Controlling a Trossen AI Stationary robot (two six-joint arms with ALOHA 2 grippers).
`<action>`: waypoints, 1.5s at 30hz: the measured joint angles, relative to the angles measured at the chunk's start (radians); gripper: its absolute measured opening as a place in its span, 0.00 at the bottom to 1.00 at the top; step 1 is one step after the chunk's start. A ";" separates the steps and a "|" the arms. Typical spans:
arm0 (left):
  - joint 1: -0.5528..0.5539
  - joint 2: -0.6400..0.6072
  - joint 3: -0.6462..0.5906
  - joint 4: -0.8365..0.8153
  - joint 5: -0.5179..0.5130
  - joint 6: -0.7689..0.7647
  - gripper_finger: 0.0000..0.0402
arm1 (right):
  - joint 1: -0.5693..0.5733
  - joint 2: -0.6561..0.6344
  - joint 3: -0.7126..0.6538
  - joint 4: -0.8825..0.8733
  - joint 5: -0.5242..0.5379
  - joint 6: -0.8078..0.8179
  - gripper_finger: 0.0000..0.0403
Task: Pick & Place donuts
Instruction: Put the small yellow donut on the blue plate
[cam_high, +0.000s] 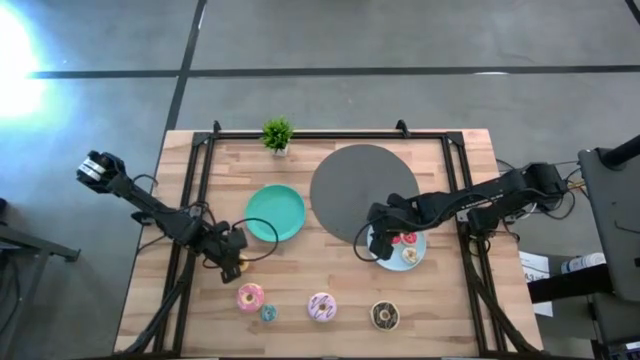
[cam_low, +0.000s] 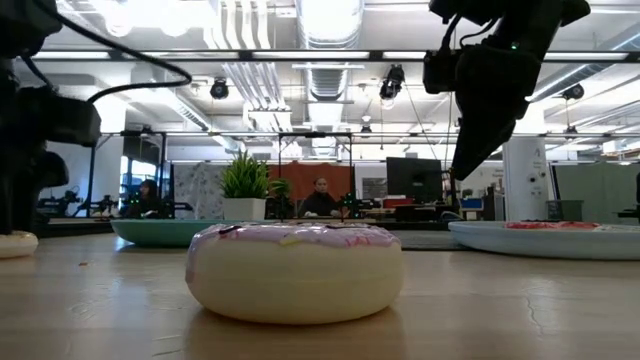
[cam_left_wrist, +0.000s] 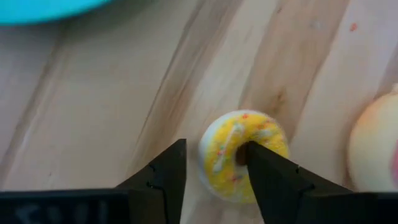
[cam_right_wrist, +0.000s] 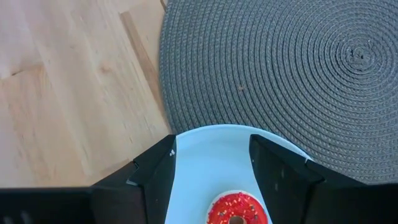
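Nearest the low camera sits the lavender drizzled donut (cam_low: 295, 271), filling the foreground of the wooden table (cam_high: 300, 330).

Working left to right in the high view: the left gripper (cam_high: 232, 262) hangs at about 7 o'clock of the green plate (cam_high: 275, 213). Its wrist view shows the fingers partly spread around one side of the yellow donut (cam_left_wrist: 244, 155), one finger in the hole and the other outside the rim, not visibly clamped; pinching through the hole probably gives a surer hold on so small a ring. The pink donut (cam_high: 250, 296) and teal donut (cam_high: 268, 313) lie close below it and could be nudged. Further right along the front edge sits the chocolate donut (cam_high: 385, 315).

Past the grey mat (cam_high: 364, 190) at the table's centre, the right gripper (cam_high: 383, 243) hovers with fingers apart and empty over the 9 o'clock rim of the light-blue plate (cam_high: 420, 250), which holds a red donut (cam_right_wrist: 236, 210) and others. A potted plant (cam_high: 277, 134) stands at 12 o'clock, clear of both arms.
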 joint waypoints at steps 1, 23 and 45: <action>0.000 0.000 -0.003 -0.006 0.000 0.001 0.32 | 0.000 0.000 0.000 0.000 0.000 0.000 0.48; 0.428 0.213 0.327 0.280 0.040 0.643 0.00 | -0.006 -0.158 -0.069 -0.029 -0.090 0.341 0.48; 0.496 0.746 0.894 0.423 0.123 1.057 0.00 | -0.016 -0.166 -0.184 0.499 -0.054 0.686 0.55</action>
